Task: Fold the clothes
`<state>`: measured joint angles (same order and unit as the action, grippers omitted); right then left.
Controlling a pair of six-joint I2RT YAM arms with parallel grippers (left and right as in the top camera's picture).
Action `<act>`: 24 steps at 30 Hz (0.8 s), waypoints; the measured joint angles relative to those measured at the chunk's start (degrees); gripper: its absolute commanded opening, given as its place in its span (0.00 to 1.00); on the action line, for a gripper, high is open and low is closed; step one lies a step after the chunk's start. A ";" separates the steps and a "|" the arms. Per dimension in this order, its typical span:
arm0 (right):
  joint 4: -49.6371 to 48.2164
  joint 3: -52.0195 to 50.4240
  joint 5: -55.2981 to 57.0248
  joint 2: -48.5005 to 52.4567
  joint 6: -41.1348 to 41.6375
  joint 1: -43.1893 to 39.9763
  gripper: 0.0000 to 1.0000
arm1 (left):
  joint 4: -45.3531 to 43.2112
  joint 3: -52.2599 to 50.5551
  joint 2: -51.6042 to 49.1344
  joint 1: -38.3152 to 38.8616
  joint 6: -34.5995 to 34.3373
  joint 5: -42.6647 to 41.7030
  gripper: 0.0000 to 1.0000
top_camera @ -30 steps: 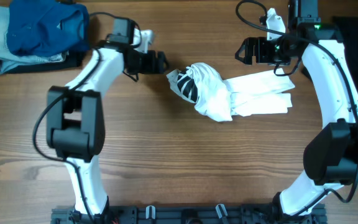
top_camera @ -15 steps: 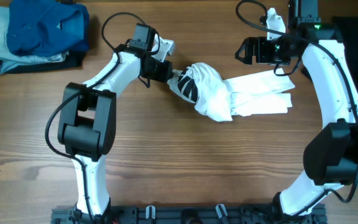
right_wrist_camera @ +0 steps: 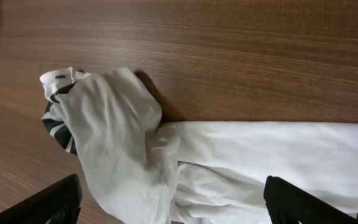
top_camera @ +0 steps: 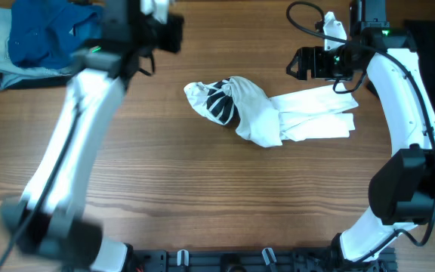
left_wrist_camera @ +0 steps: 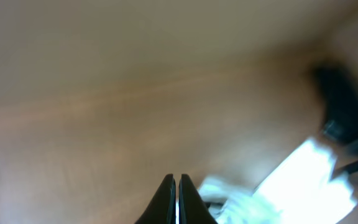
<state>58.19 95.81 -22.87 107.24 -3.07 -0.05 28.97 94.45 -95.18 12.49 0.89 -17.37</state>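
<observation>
The clothes here are a white shirt [top_camera: 278,117] with a black striped print, lying crumpled at the table's middle right, its left end [top_camera: 195,92] drawn out toward the left. In the right wrist view the shirt [right_wrist_camera: 229,162] fills the lower half. My left gripper [top_camera: 169,33] is blurred near the table's back edge, well clear of the shirt. The left wrist view shows it [left_wrist_camera: 176,186] shut with nothing in it, the shirt [left_wrist_camera: 303,180] a blur behind. My right gripper [top_camera: 297,64] hovers open above the shirt's back edge, and it [right_wrist_camera: 176,202] has its fingers spread wide over the cloth.
A pile of blue and grey garments [top_camera: 44,38] sits at the back left corner. A black garment [top_camera: 429,34] lies at the back right, behind the right arm. Bare wooden table [top_camera: 225,196] stretches along the front.
My left gripper shut at the shirt's left end, then swung up and away toward the back left. The shirt's left end now lies farther left. The right arm has not moved.
</observation>
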 measured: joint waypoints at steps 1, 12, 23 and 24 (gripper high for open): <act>-0.17 0.00 -0.07 0.00 -0.24 0.00 0.94 | -2.45 0.55 4.15 0.00 -0.20 0.00 0.04; -0.37 0.00 -0.66 0.00 -1.77 0.00 0.99 | 5.99 1.55 9.11 0.04 -1.25 2.58 0.55; 0.52 0.00 -0.66 0.00 -1.77 0.00 0.99 | 12.39 1.11 -15.26 0.04 -1.64 1.33 0.69; 0.83 0.00 -0.66 0.00 -1.79 0.00 0.99 | 12.44 1.01 -18.86 0.04 -1.64 0.66 0.69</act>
<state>59.02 95.81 -23.53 107.24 -4.86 -0.05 41.41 95.46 -114.04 12.53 -0.75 -16.71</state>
